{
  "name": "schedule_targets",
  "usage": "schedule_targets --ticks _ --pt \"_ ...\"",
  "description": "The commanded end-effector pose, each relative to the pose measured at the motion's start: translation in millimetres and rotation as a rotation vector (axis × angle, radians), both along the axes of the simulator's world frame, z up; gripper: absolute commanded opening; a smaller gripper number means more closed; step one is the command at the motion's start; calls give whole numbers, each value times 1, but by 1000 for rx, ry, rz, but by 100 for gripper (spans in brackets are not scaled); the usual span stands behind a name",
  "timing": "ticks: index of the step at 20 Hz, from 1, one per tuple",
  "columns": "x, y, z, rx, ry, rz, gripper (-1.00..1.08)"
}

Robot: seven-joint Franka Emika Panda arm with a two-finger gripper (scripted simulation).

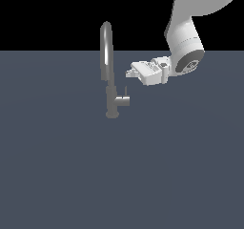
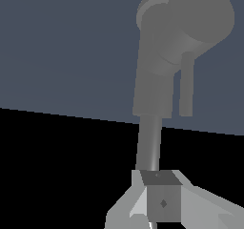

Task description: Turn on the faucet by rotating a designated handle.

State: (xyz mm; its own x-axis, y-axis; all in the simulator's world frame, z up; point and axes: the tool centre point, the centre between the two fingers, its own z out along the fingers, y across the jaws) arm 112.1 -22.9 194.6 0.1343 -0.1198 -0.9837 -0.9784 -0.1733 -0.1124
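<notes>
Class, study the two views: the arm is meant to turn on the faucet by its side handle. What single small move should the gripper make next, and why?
Probably a short descent toward the handle. In the exterior view the gripper hangs above it, apart from the thin lever pin, beside the faucet, so nothing is engaged yet.

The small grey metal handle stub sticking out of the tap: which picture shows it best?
The wrist view: the grey cylindrical handle stub takes up the upper right of the frame, lever pin visible. In the exterior view the handle is tiny, beside the tall grey gooseneck faucet.
</notes>
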Motion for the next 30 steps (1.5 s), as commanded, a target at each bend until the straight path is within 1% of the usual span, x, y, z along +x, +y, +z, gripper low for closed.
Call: schedule_targets --ticks 1,7,12,19,30 --pt "7 1 -15 37 37 -36 -100" --pt "17 4 -44 99 102 -99 -100" --pt "20 6 -57 125 129 -126 -100" --pt "21 6 -59 128 133 -129 -100" --pt "4 6 -52 129 133 -130 -100"
